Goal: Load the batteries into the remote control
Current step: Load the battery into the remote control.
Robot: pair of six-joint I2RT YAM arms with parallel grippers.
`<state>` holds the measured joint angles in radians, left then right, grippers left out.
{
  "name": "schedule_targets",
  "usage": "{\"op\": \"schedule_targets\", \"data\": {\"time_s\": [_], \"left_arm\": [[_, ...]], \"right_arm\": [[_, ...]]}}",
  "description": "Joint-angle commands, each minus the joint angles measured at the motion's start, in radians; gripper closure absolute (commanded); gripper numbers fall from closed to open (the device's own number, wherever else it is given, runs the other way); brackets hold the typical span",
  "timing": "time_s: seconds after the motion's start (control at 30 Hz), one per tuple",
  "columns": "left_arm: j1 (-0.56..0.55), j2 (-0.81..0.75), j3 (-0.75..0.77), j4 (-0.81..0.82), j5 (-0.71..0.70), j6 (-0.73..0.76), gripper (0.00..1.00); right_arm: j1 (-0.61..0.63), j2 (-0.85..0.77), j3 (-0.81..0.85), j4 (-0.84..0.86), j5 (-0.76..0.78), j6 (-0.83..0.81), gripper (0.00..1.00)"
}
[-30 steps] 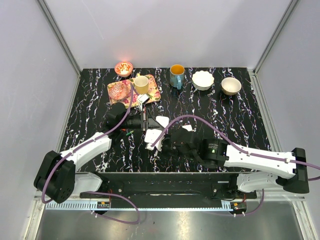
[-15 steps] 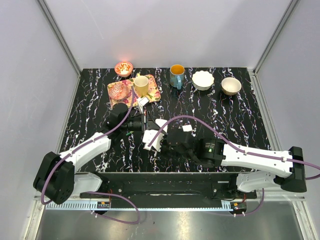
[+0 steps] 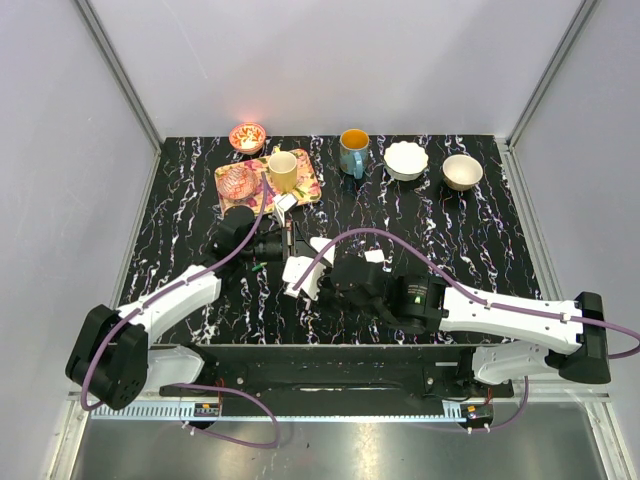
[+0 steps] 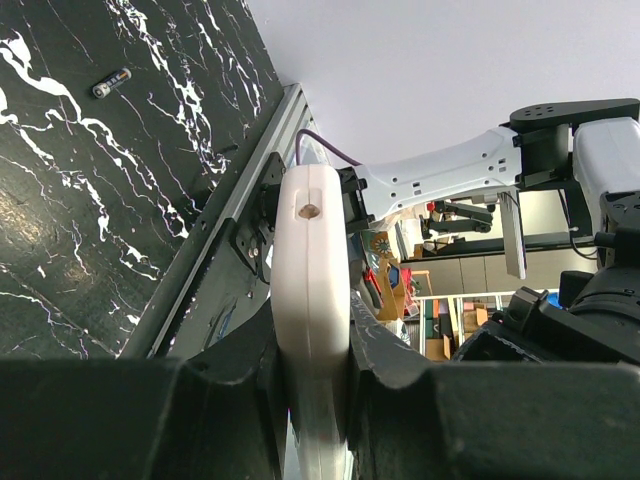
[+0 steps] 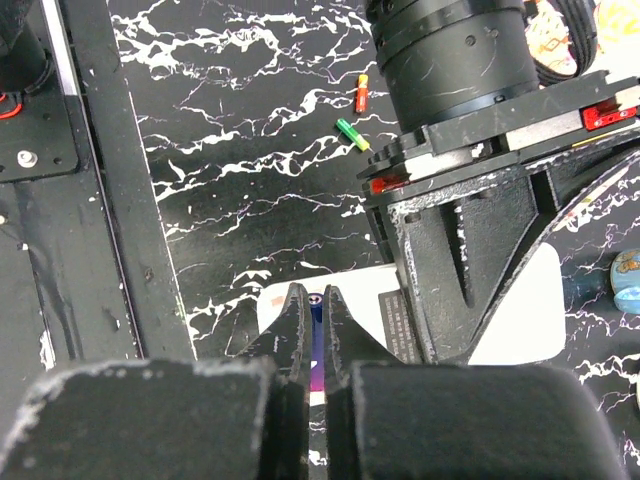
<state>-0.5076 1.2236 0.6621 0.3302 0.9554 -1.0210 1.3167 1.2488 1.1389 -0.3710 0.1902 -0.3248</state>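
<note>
On the tray (image 3: 306,188), far left on the counter (image 3: 450,230), stand a yellow cup (image 3: 283,170) and a pink dish (image 3: 238,182); what either holds is too small to tell. Just past the tray's far corner sits an orange bowl (image 3: 247,136) with pale bits inside. Off to the tray's right, in a row, come a mug (image 3: 353,152), a white bowl (image 3: 406,160) and a beige bowl (image 3: 462,171). On the tray's near side, toward the arms, is the remote (image 3: 298,271), clamped in the left hand (image 4: 310,345). That hand's fingers close on its two flat faces, so the left wrist camera sees it edge-on. Its long axis runs crosswise to that hand's fingers, and the rounded free end, with a small hole, points toward the counter's near rail. A flat face with printed text is turned toward the right wrist camera. Whether the remote touches the counter I cannot tell. The right hand (image 5: 312,305) is nearly closed, pinching a purple battery (image 5: 317,345) that lies lengthwise between its fingers, tip at the remote's edge. Also on the tray's near side, loose on the counter, lie a red battery (image 5: 361,92) and a green battery (image 5: 352,133), close together and apart from the remote.
</note>
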Motion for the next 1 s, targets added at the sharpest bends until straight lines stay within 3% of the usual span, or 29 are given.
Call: {"op": "schedule_targets", "data": {"time_s": [0.0, 0.97], "left_arm": [[0.004, -0.03, 0.018, 0.069, 0.003, -0.014, 1.0], [0.004, -0.032, 0.08, 0.053, 0.014, -0.011, 1.0]], "right_arm": [[0.009, -0.009, 0.051, 0.075, 0.031, 0.001, 1.0], [0.007, 0.0, 0.015, -0.023, -0.021, 0.04, 1.0]]}}
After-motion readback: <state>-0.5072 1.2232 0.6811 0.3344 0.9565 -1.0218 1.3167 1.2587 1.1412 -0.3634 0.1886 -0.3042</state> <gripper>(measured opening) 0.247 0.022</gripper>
